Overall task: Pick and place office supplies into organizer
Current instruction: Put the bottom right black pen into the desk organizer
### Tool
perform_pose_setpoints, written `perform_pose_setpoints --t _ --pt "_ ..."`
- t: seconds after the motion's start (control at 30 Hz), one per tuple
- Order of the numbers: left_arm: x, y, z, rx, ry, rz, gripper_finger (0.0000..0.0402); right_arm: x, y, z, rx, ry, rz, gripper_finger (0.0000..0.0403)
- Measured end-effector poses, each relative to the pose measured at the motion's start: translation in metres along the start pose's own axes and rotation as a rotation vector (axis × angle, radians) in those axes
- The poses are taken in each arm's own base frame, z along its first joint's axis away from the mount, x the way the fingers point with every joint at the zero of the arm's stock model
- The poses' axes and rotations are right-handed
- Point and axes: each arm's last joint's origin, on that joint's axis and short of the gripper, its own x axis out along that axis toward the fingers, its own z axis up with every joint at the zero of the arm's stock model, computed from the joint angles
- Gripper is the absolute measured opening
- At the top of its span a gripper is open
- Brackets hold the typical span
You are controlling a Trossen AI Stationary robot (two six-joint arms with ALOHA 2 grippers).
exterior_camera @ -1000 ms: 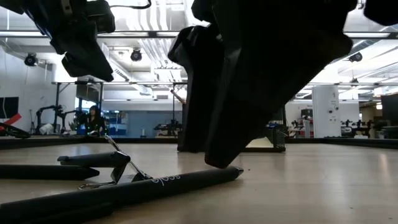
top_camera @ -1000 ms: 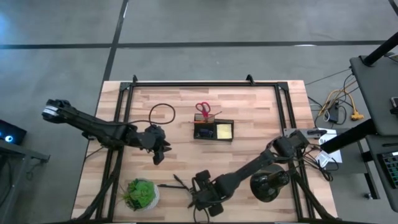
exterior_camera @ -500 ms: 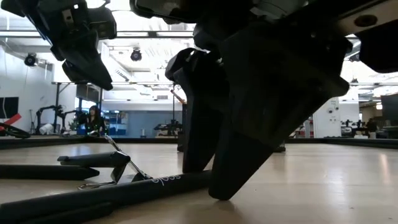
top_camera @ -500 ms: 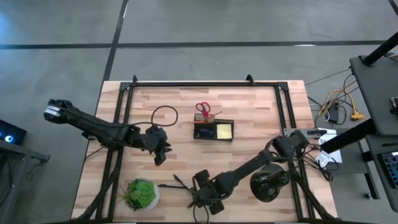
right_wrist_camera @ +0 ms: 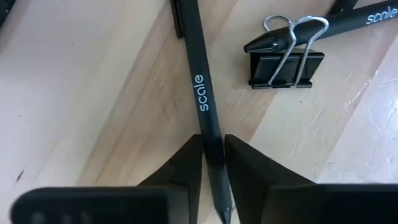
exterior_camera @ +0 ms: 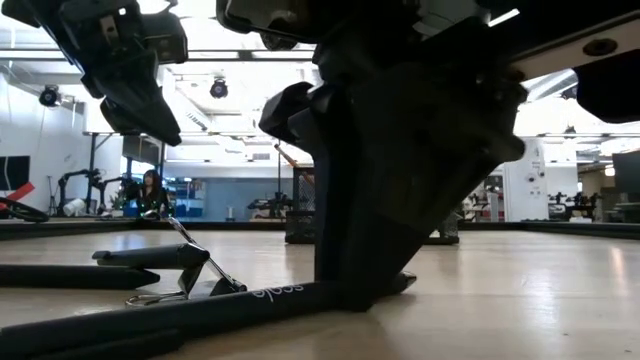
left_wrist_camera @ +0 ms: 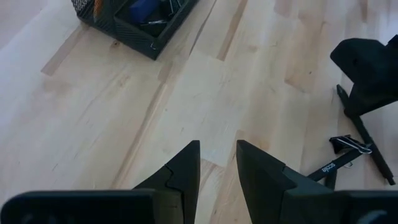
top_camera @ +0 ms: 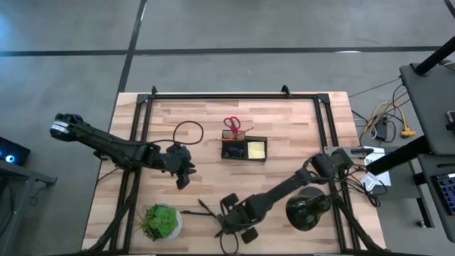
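Note:
My right gripper (top_camera: 229,222) is down at the table's near edge, shut on a black pen (right_wrist_camera: 200,93) lettered "scale" that lies on the wood; the pen also shows in the low view (exterior_camera: 230,305). A black binder clip (right_wrist_camera: 286,56) and a second black pen (right_wrist_camera: 364,18) lie just beside it. The black mesh organizer (top_camera: 244,149) stands mid-table with a yellow note pad (top_camera: 257,149) inside and red-handled scissors (top_camera: 232,126) at its far side. My left gripper (top_camera: 183,176) hangs open and empty above bare wood, left of the organizer. My right gripper pinches the pen's shaft near its pointed end (right_wrist_camera: 210,140) between its two fingers. The fingers (exterior_camera: 360,250) come from above and lie across the pen. The pen lies flat on the table, its tip (exterior_camera: 405,283) sticking out just past the fingers.
A green potted plant (top_camera: 160,222) stands near the front left. A round black domed object (top_camera: 307,211) sits at the front right. A black cable loop (top_camera: 186,131) lies left of the organizer. Black frame rails run along the table's left, far and right sides.
My right gripper has gone down onto the black pen, and its fingers have closed from a wide gap onto the shaft. The pen has stayed flat on the table.

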Motion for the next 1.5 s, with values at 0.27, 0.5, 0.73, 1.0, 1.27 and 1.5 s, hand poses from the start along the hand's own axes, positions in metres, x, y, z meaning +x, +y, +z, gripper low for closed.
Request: perform_pose_setpoints --t 0.27,0.5,0.73,1.0,1.27,1.5 --pt "0.0 0.0 0.0 0.006 0.001 0.001 0.0088 0.001 -0.008 -0.001 0.121 0.005 -0.003 0.0034" --pt "0.0 0.0 0.0 0.006 0.0 0.0 0.0088 -0.004 -0.013 0.002 0.289 -0.032 -0.038 0.0024" --pt "0.0 0.0 0.0 0.006 0.001 0.001 0.0088 -0.03 -0.016 0.01 0.395 -0.121 -0.07 0.0023" --pt "0.0 0.0 0.0 0.027 0.001 0.001 0.0088 -0.083 -0.042 0.017 0.611 -0.325 -0.315 0.0022" --pt "-0.004 -0.005 0.008 0.031 -0.086 -0.06 0.0088 -0.101 -0.095 0.009 0.942 -0.441 -0.506 0.0022" --pt "-0.02 -0.002 0.018 0.05 -0.239 0.019 0.0088 -0.102 -0.109 0.001 0.963 -0.392 -0.553 0.0022"
